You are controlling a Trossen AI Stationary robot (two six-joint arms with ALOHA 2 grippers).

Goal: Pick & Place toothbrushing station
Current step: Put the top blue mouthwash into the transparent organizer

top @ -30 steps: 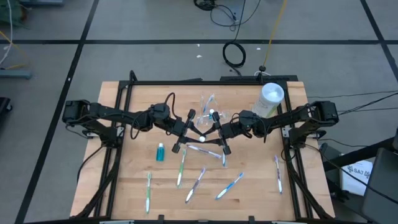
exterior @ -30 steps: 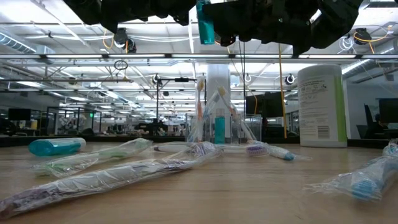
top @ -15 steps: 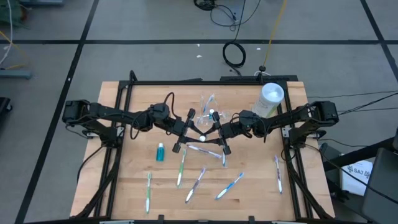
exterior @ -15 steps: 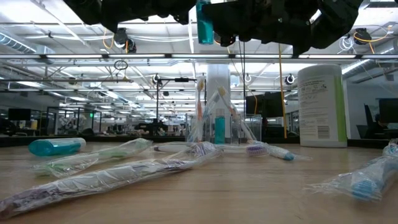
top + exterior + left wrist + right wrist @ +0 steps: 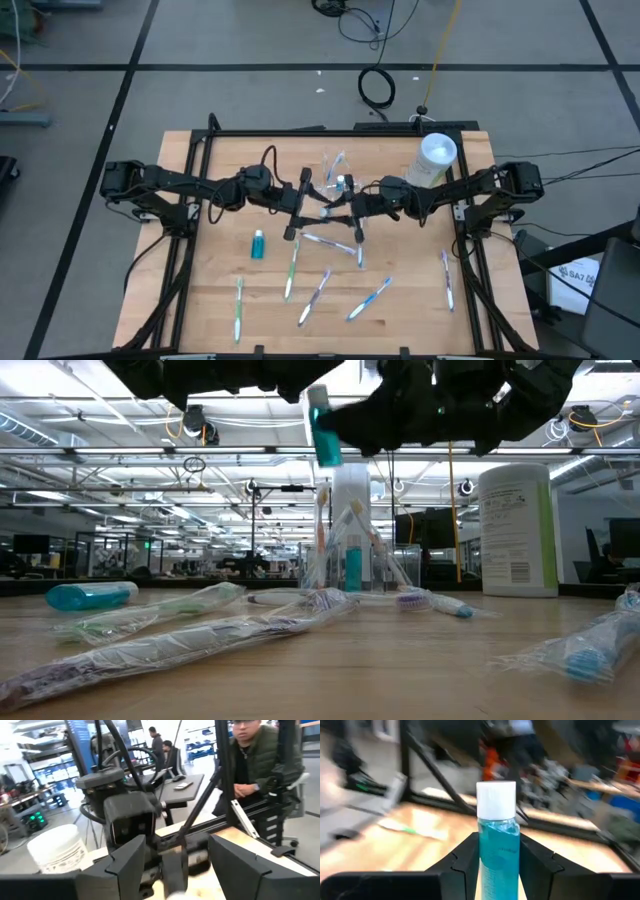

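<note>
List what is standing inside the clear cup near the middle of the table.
In the clear cup, several upright toothbrushes and one teal tube show through the wall. The cup's bottom is hidden behind wrapped brushes lying in front, so anything lower cannot be seen.

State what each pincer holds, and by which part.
Right pincer grips a teal tube by its body, white cap pointing away from the pincer. Left pincer is open, holding nothing.
</note>
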